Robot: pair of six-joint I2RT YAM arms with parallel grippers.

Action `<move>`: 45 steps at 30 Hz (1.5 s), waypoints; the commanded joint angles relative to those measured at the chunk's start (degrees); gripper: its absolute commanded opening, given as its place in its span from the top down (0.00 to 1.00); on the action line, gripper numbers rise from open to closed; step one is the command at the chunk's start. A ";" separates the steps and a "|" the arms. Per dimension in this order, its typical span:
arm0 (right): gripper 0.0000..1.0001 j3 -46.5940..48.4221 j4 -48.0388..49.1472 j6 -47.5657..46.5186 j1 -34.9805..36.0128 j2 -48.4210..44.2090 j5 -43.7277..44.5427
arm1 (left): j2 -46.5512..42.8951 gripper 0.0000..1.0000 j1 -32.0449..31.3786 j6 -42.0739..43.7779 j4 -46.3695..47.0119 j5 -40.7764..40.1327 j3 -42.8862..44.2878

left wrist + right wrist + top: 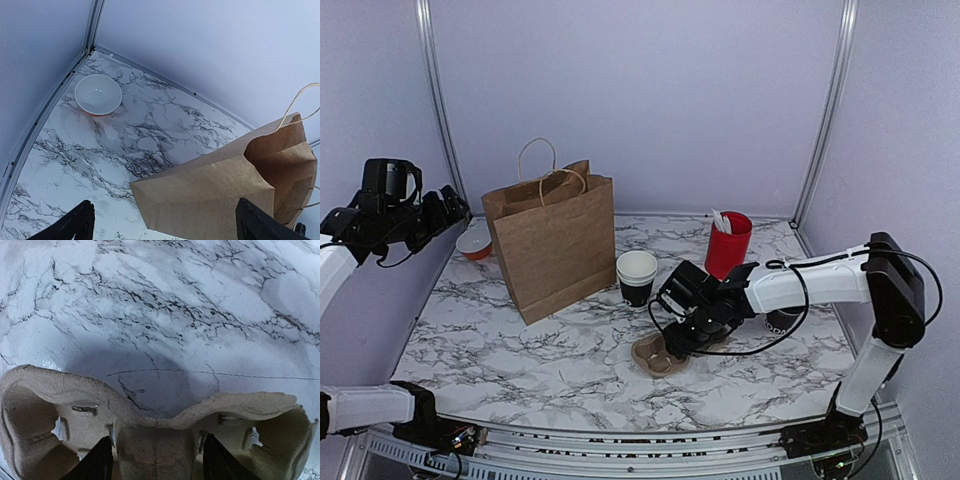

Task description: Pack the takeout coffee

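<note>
Right gripper (157, 450) straddles the cup carrier (45, 405) ridge for a central lift. I can't tell if it's pinching. Left gripper (165, 204) spread, parked clear.

A brown paper bag (552, 245) stands between an orange-and-white bowl (474, 243) and a red cup (728, 245).

A dark cup (783, 321) sits mostly hidden behind the right arm (810, 283) — the carrier (155, 435) runs off the bottom edge.

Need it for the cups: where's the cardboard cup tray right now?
In the top view the cardboard cup tray lies centre-front on the table, under the right gripper, just nearer the arms than the black cup.
</note>
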 commanded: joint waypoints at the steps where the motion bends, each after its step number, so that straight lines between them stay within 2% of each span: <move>1: 0.40 1.38 0.45 -0.33 0.42 1.61 -0.93 | -0.28 0.01 -0.10 0.24 -1.79 0.78 0.12; 6: 0.42 1.78 1.01 -0.47 0.41 2.23 -1.45 | 0.26 0.01 -0.08 0.77 -2.93 0.69 2.22; 13: 0.46 2.02 1.23 -0.95 0.41 0.90 -0.44 | 4.74 0.02 -0.13 5.17 -7.32 -0.68 10.04; 24: 0.48 -0.84 3.86 -1.13 0.41 -2.65 0.12 | 7.52 0.07 -2.55 -1.85 -8.36 6.19 9.97; 32: 0.48 -2.29 5.57 -1.28 0.42 -3.63 -0.06 | 9.50 0.10 -4.83 -4.80 -12.32 2.42 13.37; 45: 0.47 -4.38 7.80 -1.91 0.41 -5.40 -0.16 | 17.39 0.15 -13.45 -10.14 -17.22 -5.81 21.56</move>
